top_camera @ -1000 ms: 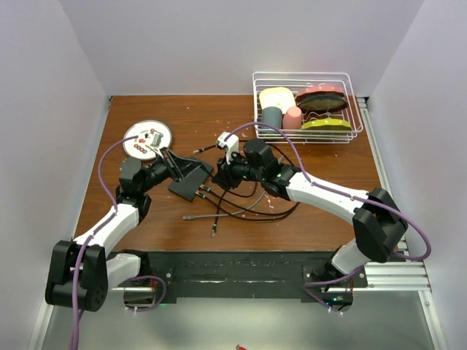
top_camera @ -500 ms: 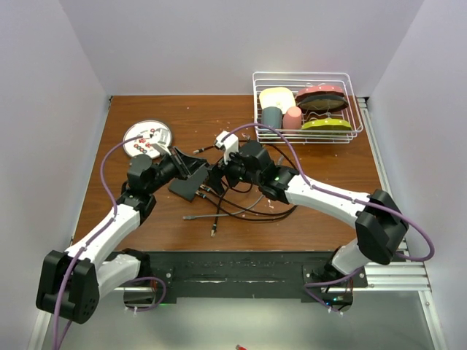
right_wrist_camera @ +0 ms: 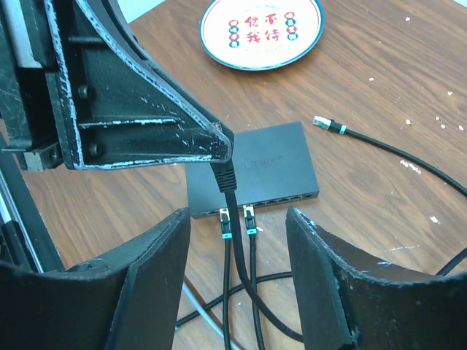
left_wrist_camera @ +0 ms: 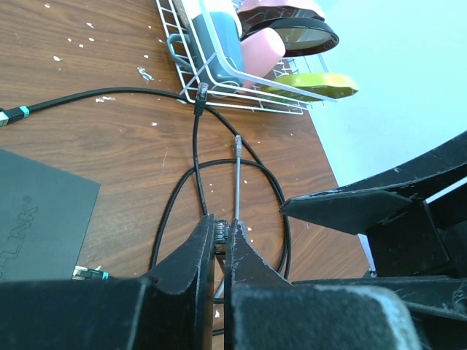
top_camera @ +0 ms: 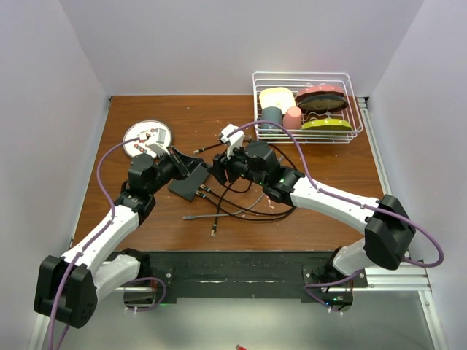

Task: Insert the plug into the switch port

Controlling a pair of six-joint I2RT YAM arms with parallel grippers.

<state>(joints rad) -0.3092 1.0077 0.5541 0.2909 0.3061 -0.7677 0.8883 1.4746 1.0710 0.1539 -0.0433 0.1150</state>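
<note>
The switch (top_camera: 186, 186) is a flat black box lying left of centre on the wooden table; in the right wrist view the switch (right_wrist_camera: 270, 157) has two plugs (right_wrist_camera: 225, 215) seated in its near-edge ports. My left gripper (top_camera: 198, 169) hangs just above and right of it, shut on a black plug (right_wrist_camera: 226, 175) whose cable droops down. In the left wrist view the left gripper (left_wrist_camera: 221, 233) pinches that plug at its tips. My right gripper (right_wrist_camera: 237, 215) is open, its fingers (right_wrist_camera: 157, 270) either side of the hanging cable without touching it.
A round white plate (top_camera: 146, 138) sits at the back left. At the back right, a wire rack (top_camera: 306, 109) holds cups and dishes. Loose black and grey cables (top_camera: 233, 204) loop over the table in front of the switch. A free plug (right_wrist_camera: 325, 122) lies beyond it.
The right gripper's jaws have opened. The left arm has barely moved, staying shut.
</note>
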